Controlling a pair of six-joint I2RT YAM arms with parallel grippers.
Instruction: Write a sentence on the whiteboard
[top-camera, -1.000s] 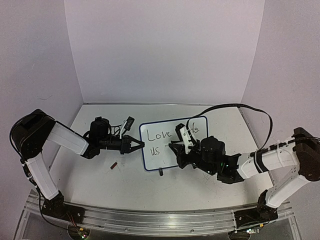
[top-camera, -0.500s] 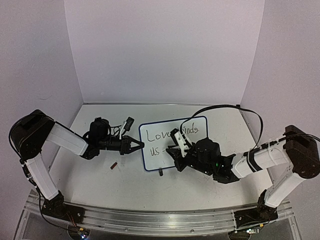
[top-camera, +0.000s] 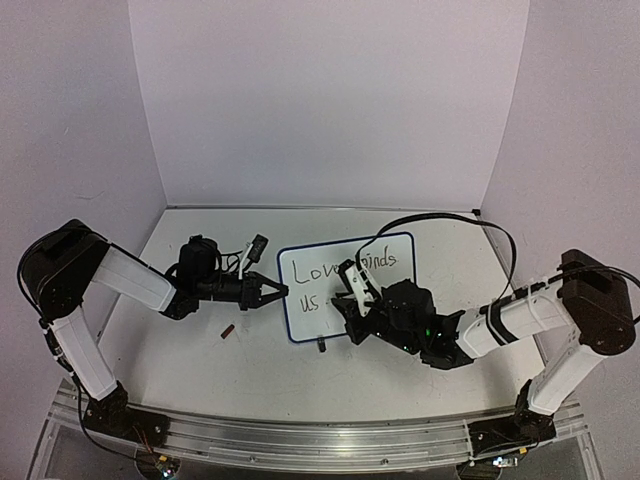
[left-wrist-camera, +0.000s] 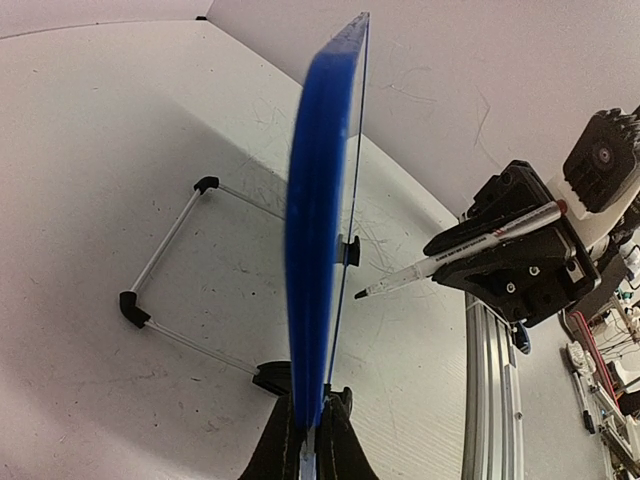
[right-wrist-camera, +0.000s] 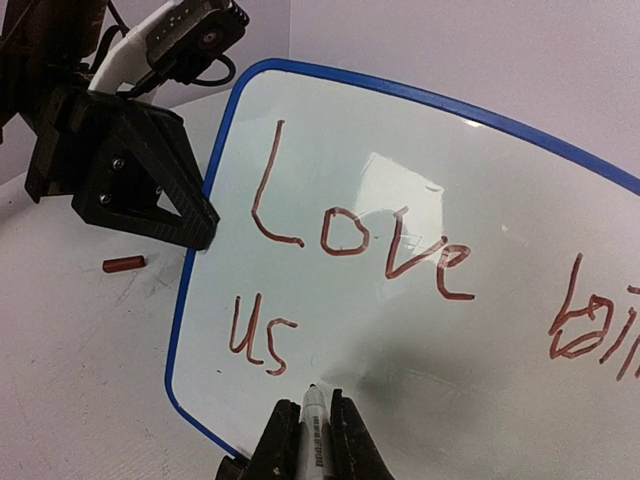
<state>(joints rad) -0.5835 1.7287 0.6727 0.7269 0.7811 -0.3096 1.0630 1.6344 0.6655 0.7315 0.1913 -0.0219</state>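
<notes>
The whiteboard (top-camera: 300, 305) stands tilted at the table's middle, with a dark blue rim. My left gripper (top-camera: 280, 290) is shut on its left edge; in the left wrist view (left-wrist-camera: 312, 440) the blue rim (left-wrist-camera: 318, 230) runs edge-on out of the jaws. The sentence reads "Love" (right-wrist-camera: 360, 235) and "bin…" (right-wrist-camera: 590, 320) on the top line, and "us" (right-wrist-camera: 262, 340) below, in reddish-brown strokes. My right gripper (top-camera: 345, 298) is shut on a marker (right-wrist-camera: 314, 425). Its tip is at the board face just right of "us". The marker also shows in the left wrist view (left-wrist-camera: 450, 255).
A small red cap (top-camera: 228, 331) lies on the table left of the board, also in the right wrist view (right-wrist-camera: 124, 264). The board's wire stand with black feet (left-wrist-camera: 170, 250) sits behind it. An aluminium rail (top-camera: 320, 440) runs along the near edge. Walls enclose the back and sides.
My right gripper moved slightly left and down across the board with the marker, uncovering more of "binds", and now sits just right of "us". The left gripper and the board have not moved.
</notes>
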